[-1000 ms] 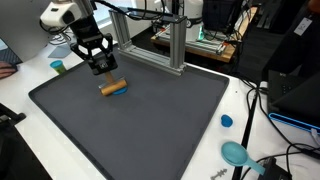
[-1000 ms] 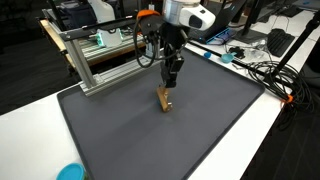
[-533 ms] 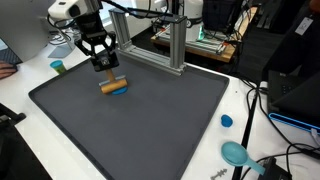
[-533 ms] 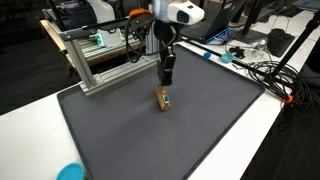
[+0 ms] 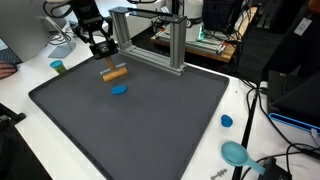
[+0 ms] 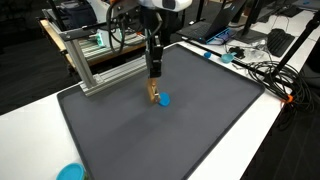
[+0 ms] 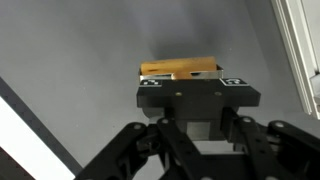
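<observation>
A wooden roller (image 5: 114,73) is clamped by its handle in the clenched gripper, so it hangs level. It is held clear of the grey mat (image 5: 150,120), at the far left. A blue disc (image 5: 120,89) is seen flat on the mat just beneath, apart from the roller.

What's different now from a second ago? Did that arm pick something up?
The end effector, already shut on the wooden roller, has risen and carried the roller up off the dark mat. The blue disc that lay against the roller remains on the mat. The small blue cap beside the mat has not moved.
</observation>
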Robot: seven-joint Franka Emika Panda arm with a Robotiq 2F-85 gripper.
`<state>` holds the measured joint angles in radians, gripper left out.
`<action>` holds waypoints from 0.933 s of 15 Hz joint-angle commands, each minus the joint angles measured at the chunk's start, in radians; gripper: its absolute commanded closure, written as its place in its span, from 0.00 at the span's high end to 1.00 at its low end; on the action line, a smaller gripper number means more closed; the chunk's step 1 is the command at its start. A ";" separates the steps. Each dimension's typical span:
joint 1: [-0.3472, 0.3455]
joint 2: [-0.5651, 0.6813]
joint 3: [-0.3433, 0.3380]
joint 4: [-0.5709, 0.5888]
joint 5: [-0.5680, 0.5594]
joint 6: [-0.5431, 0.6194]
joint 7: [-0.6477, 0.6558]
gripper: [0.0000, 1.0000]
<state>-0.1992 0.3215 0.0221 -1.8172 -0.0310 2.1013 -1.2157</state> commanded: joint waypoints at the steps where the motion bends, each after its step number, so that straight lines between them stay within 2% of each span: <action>1: 0.015 0.000 -0.014 -0.007 0.014 0.006 -0.025 0.46; 2: 0.017 0.001 -0.012 -0.018 0.020 0.017 -0.040 0.46; 3: 0.018 0.002 -0.011 -0.025 0.022 0.023 -0.046 0.21; 9: 0.013 -0.050 -0.011 -0.121 0.050 0.190 -0.006 0.21; 14: -0.002 -0.048 0.009 -0.143 0.097 0.220 -0.055 0.21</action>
<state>-0.1918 0.3146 0.0225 -1.9131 -0.0006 2.2822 -1.2246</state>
